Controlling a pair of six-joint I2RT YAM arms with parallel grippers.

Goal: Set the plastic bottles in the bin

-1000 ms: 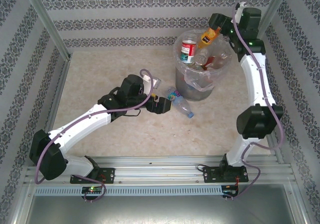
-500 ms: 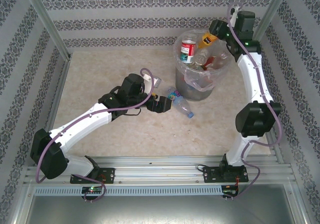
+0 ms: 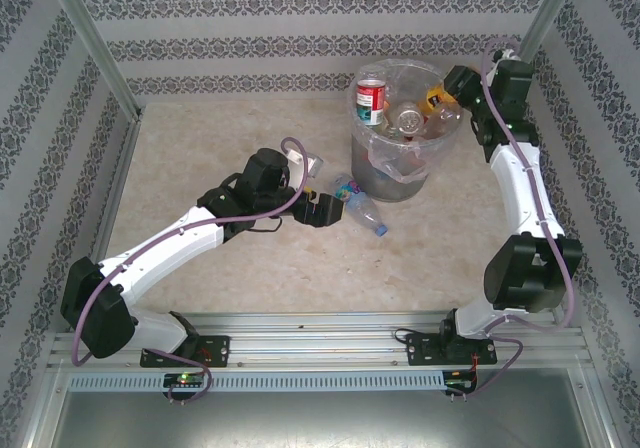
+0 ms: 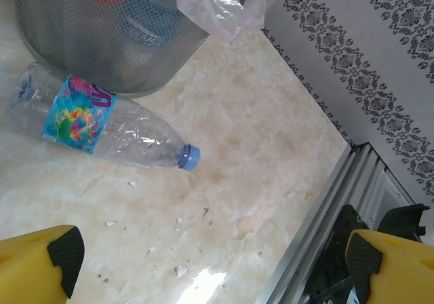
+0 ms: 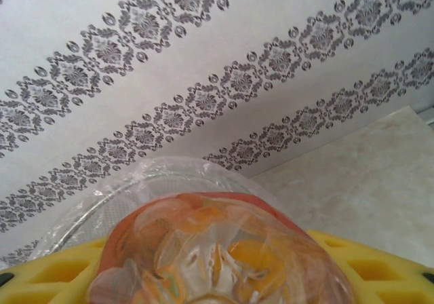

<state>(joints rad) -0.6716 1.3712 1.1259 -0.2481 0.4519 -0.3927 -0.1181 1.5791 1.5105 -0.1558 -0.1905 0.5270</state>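
Orange-labelled crushed bottle (image 5: 217,256) sits in the mouth of my right claw (image 3: 452,86) at the rim of the bin (image 3: 375,173), but I cannot tell if I grip it. My left claw (image 4: 207,256) stands wide over the table (image 4: 258,155), near the blue-labelled bottle (image 4: 102,122) lying beside the bin.

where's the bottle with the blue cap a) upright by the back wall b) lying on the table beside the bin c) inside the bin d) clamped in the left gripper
b: the blue-capped bottle lies on its side on the table beside the bin, ahead of the open left gripper.
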